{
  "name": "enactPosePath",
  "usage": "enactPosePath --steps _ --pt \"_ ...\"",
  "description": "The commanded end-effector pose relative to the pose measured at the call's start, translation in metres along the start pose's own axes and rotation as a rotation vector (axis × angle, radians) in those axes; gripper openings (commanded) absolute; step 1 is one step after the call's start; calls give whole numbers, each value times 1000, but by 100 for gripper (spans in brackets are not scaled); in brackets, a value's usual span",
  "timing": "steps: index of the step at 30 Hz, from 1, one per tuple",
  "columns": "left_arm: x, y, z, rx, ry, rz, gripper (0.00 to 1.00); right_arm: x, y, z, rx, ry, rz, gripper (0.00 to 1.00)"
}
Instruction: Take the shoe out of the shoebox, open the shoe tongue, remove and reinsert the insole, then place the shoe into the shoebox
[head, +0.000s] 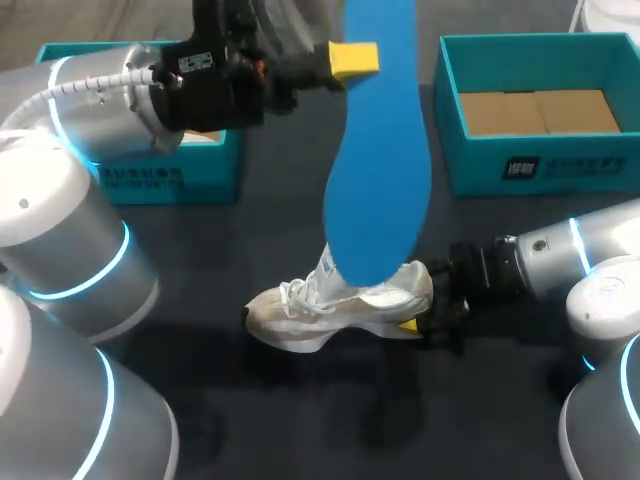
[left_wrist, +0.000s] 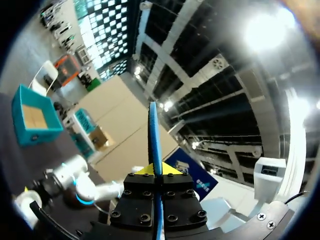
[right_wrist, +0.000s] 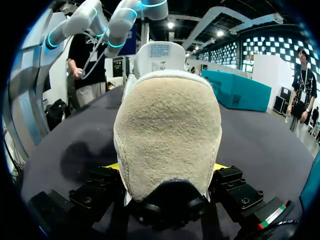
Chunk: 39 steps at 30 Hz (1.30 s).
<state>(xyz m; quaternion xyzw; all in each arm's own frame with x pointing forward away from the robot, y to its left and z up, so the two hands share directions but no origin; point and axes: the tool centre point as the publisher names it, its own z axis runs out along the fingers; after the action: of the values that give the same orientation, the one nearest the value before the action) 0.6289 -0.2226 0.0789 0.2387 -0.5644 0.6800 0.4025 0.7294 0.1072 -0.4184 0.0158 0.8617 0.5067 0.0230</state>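
Left arm (head: 100, 100) enters from the left, raised over the far side of the table (head: 300, 420); left gripper (head: 350, 60) holds a blue insole (head: 378, 150) by its upper part, one yellow tip against its left edge; insole hangs upright, its lower end in front of the sneaker's collar. Cream sneaker (head: 330, 310) rests on the dark table, toe to the left, laces loose; right arm (head: 550, 255) enters from the right, right gripper (head: 425, 318) clamped on the heel. Teal shoebox (head: 540, 165) far right, brown cardboard inside; second teal shoebox (head: 170, 180) far left, partly hidden by the left arm.
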Motion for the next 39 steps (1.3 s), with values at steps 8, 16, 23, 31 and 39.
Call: enactPosePath --steps 8,16,23,31,39 --pt "-7 13 -19 -34 -61 -62 0 1 1 0 3 -1 0 0" --pt "-9 22 -18 9 -27 -61 0 1 1 0 3 -1 0 0" --pt "-16 30 -12 20 -14 -87 0 1 1 0 3 -1 0 0" --pt "-17 29 -9 21 -7 -83 0 1 1 0 3 -1 0 0" --pt "-17 29 -9 21 -7 -83 0 1 1 0 3 -1 0 0"
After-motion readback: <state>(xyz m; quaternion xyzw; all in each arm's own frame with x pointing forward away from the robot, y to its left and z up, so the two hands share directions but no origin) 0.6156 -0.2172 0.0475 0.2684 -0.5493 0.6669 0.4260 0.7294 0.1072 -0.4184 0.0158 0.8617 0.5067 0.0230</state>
